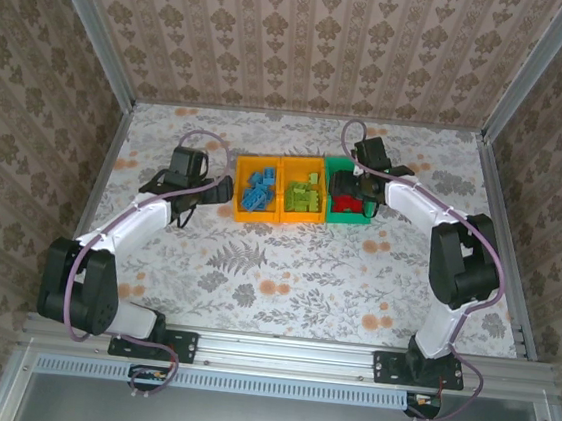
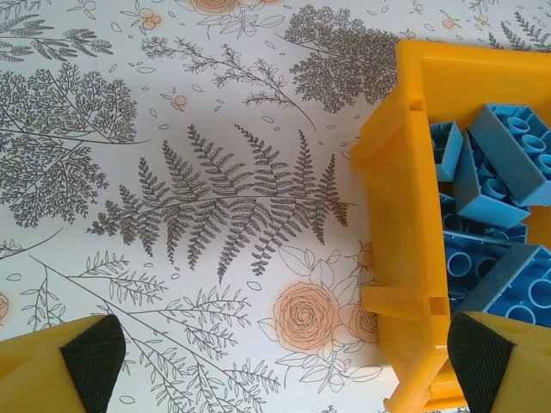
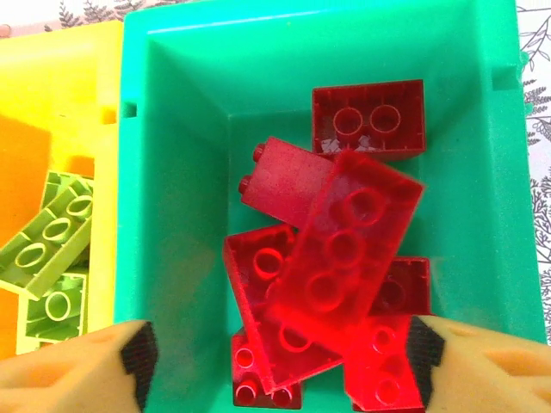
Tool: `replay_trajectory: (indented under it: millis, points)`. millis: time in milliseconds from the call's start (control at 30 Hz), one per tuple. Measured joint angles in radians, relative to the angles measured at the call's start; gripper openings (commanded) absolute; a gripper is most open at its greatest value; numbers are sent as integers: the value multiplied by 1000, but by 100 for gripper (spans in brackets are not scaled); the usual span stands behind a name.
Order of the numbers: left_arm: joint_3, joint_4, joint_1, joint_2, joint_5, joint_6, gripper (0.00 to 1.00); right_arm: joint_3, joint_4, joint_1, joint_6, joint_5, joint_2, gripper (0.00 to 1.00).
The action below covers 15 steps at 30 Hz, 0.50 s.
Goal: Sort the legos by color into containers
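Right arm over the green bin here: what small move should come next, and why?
Probably raise the right gripper straight up, clear of the green bin. Its jaws stand open and the red brick below looks loose atop the other red bricks.

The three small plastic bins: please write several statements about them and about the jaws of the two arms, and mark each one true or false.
1. The green rectangular plastic bin holds red studded plastic bricks. True.
2. The blue studded plastic bricks lie in the middle bin. False: they lie in the left orange-yellow plastic bin; the middle orange-yellow bin holds lime green bricks.
3. The three bins stand side by side in one row. True.
4. The left arm's jaws are shut on a blue brick. False: they stand open and hold nothing.
5. The right arm's jaws stand open above the green bin. True.
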Motion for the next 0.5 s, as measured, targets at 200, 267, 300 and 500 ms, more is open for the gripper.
replay_trajectory:
  millis: [200, 267, 300, 500]
  points:
    - [-27, 0, 0, -40, -42, 18, 100, -120, 78, -2, -51, 93, -126, 95]
    - [-42, 0, 0, -64, -68, 26, 100, -190, 143, -5, -80, 153, -190, 97]
    - [-47, 0, 0, -73, -80, 29, 100, -229, 182, -6, -97, 187, -221, 97]
    - [-86, -5, 1, -147, -230, 64, 100, -500, 484, -60, -187, 368, -359, 100]
